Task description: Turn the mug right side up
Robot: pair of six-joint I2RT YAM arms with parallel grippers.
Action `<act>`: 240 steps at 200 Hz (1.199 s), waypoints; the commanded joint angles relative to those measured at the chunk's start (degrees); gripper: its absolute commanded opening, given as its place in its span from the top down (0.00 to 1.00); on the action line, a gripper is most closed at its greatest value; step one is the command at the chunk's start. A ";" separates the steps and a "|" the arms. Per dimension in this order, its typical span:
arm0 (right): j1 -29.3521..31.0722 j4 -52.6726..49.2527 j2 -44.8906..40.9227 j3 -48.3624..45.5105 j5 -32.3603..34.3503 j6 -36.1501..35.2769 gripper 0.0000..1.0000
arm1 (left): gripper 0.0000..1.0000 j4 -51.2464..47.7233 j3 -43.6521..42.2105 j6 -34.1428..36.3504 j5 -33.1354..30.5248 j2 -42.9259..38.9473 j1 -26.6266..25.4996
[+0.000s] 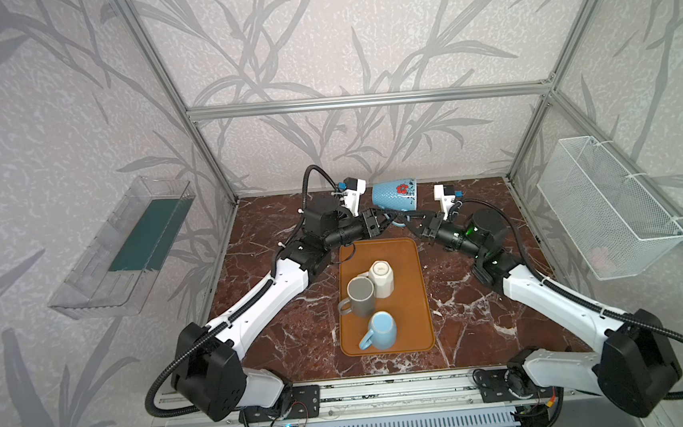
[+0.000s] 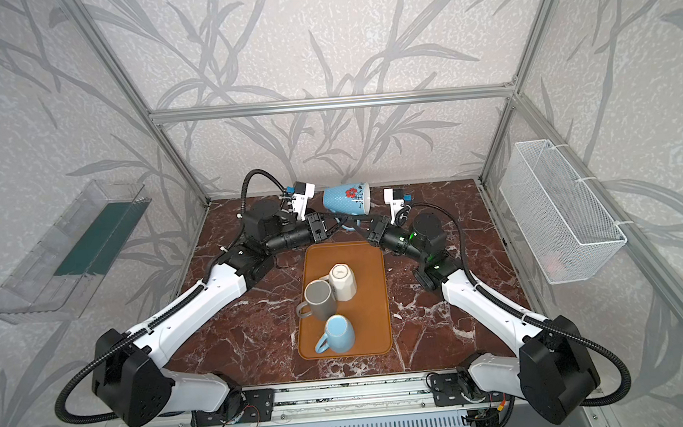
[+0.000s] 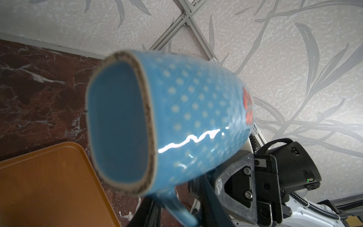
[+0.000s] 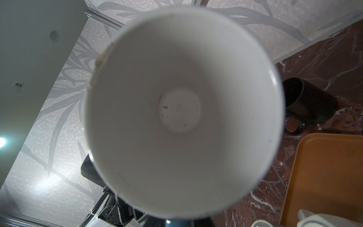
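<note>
right fingers [image 1: 415,218]: clamped shut on the handle [image 3: 177,208] of the mug [image 1: 394,195] | left fingers [image 1: 386,219]: parted, just beside that handle | mug: airborne, on its side, just above both, mouth toward the right ones | tray [image 1: 415,300]: on the table [image 1: 283,344], below them

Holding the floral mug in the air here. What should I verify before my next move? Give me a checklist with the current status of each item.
1. Right gripper shut on the floral mug handle: ok.
2. Left gripper clear of the handle: cannot tell; it sits close beside it.
3. Mug lifted off the table: ok.
4. Mug upright: not ok; it lies sideways, mouth toward the right arm.
5. Bare space at the far end of the tray for setting down: ok.
</note>
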 commanded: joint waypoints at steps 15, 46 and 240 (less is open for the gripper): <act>-1.21 5.64 -2.39 0.90 0.30 -1.54 1.00 | 0.66 -10.63 0.35 6.42 -2.09 -0.97 3.23; -1.54 6.59 -0.13 1.24 0.11 -1.49 1.00 | 0.66 -12.32 -0.53 7.25 -1.83 -1.10 4.90; 0.10 -20.07 17.77 19.26 7.47 -25.71 1.00 | 0.66 -43.02 1.49 20.06 -24.17 -16.38 10.57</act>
